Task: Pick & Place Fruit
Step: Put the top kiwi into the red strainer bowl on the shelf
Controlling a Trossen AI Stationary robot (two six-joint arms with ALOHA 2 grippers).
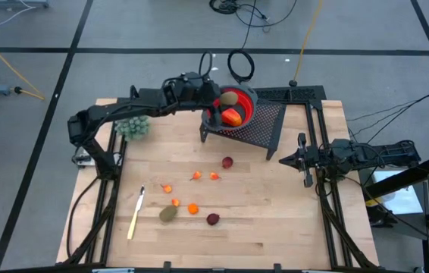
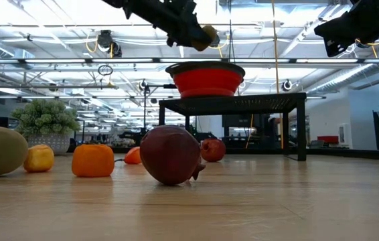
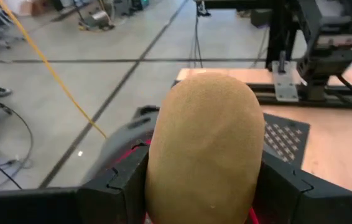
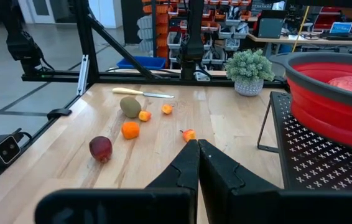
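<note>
The left tool point(image 1: 222, 97) grips a brownish-green oval point(image 1: 230, 98) between its fingers and holds it right over the red bowl point(image 1: 248, 110), which sits on a black rack point(image 1: 271, 125) and has one long fruit point(image 1: 232, 116) inside. So the oval only needs to go straight down. The right tool point(image 1: 284, 159) is clenched shut and empty beside the rack, and the other fruit point(image 1: 193, 208) lies on the surface point(image 1: 275, 227), well apart from both.

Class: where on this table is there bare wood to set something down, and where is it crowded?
Bare: the table's front right, between the front dark red ball and right gripper. Crowded: around the kiwi, orange bits and knife.
</note>
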